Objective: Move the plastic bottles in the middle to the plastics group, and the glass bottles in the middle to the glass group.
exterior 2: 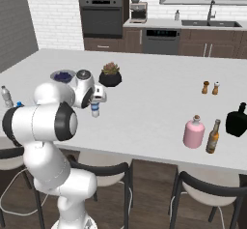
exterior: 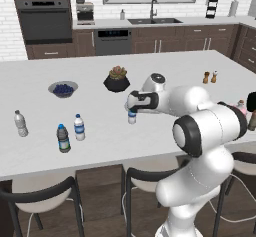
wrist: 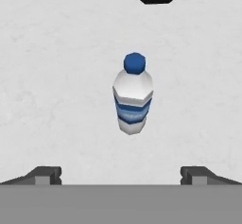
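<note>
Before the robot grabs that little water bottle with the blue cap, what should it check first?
1. Gripper open wide enough: ok, both fingertips stand far apart.
2. Small clear blue-capped, blue-labelled bottle centred between the fingertips: not yet.
3. Bottle upright on the white counter: ok.
4. Room around the bottle: ok; the black plant pot and the grey bowl of blueberries stand apart from it.
5. Fingers low enough to close on it: cannot tell.
6. Plastics group on the counter's left, three small bottles: ok, with bare counter beside them.

bowl of blueberries (exterior: 63, 88), dark potted succulent (exterior: 117, 79), salt and pepper shakers (exterior: 210, 77), white counter (exterior: 165, 68)
</note>
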Robot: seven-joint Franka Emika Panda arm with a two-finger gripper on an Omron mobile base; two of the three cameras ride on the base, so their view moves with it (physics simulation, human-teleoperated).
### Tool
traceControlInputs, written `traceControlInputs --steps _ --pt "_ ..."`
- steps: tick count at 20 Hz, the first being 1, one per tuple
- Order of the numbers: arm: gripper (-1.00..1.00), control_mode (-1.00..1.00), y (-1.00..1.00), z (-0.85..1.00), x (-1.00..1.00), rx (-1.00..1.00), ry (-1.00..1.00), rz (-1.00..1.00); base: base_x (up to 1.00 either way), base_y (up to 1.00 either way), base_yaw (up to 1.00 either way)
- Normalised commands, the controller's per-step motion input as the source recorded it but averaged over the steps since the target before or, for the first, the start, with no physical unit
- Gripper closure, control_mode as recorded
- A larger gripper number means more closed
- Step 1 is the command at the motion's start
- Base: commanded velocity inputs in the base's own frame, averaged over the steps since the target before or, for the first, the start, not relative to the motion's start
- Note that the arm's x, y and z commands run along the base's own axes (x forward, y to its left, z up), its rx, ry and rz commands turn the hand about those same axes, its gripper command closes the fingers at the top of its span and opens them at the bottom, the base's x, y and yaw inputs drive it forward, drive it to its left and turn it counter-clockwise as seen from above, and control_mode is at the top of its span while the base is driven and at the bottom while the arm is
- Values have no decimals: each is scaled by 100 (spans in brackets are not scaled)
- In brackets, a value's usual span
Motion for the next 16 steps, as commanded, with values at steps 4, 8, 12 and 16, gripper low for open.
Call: traceControlInputs --steps 4,8,12,16 --pt "-100 -100 0 -12 23 0 0 0 0 0 0" --pt "-100 -100 0 -12 23 0 0 0 0 0 0" --pt "-100 -100 0 -13 23 0 0 0 0 0 0" --pt "-100 -100 4 -14 27 0 0 0 0 0 0"
